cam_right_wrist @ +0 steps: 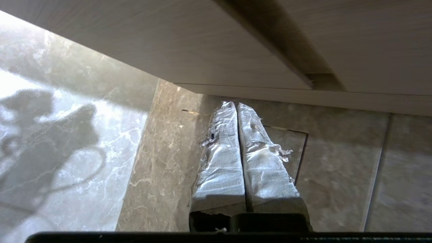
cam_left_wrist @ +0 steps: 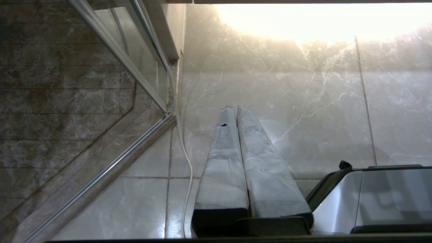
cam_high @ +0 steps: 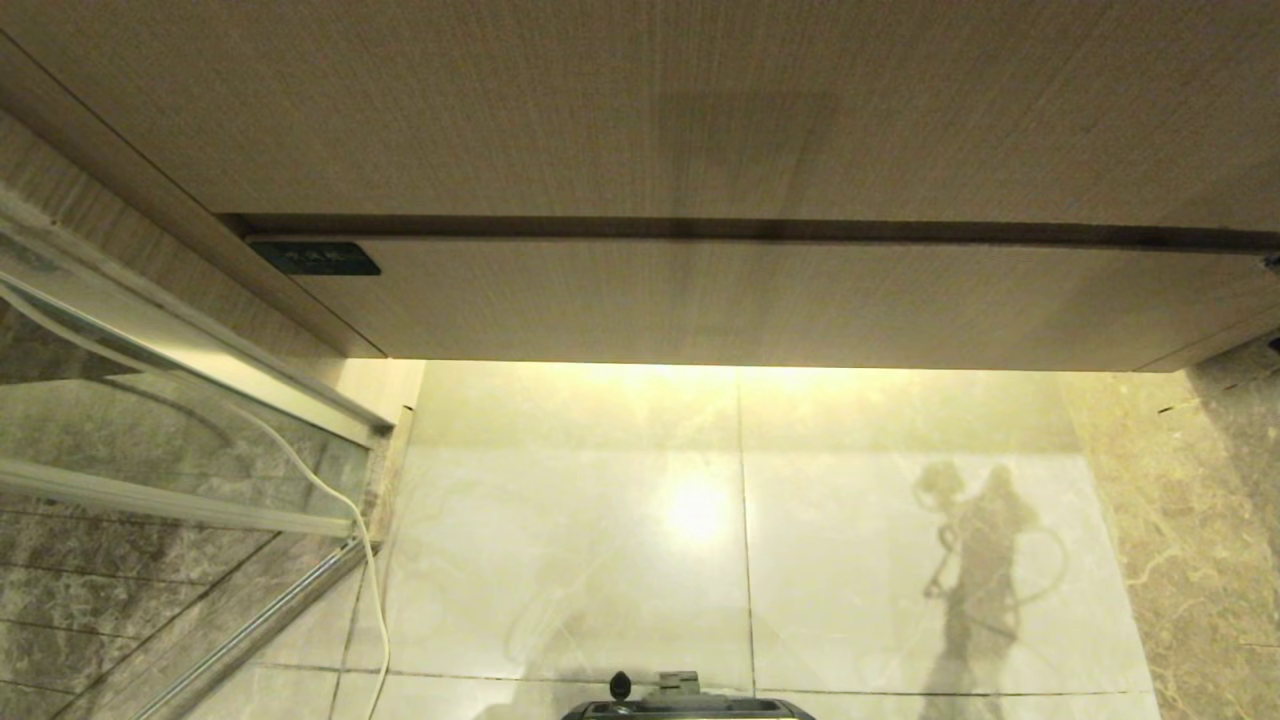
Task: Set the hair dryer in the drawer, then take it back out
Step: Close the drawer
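The hair dryer shows in none of the three views, so where it lies I cannot tell. The head view gives two wood-grain fronts, both shut: a tall one above and, under a dark gap, the drawer — the shallower, handleless front, if I read the foreshortened view rightly. Below it is tiled floor with a white cord trailing along the shower glass.

The right gripper hangs low beside the cabinet's underside, near the marble wall; its wrapped jaws are pressed together with nothing between them. The left gripper is parked over the floor next to the robot's base, jaws likewise closed and empty.

Judging from the task alone, the dryer should be light but awkward: a hard, smooth plastic shell that could slip between padded jaws, with weight biased toward the barrel and a bundled cord that may swing or snag on the drawer edge. The slim handle close under the barrel looks the best hold — narrow enough to close on, and near the balance point. The flat front offers no pull, so opening it probably means hooking an edge at the gap.
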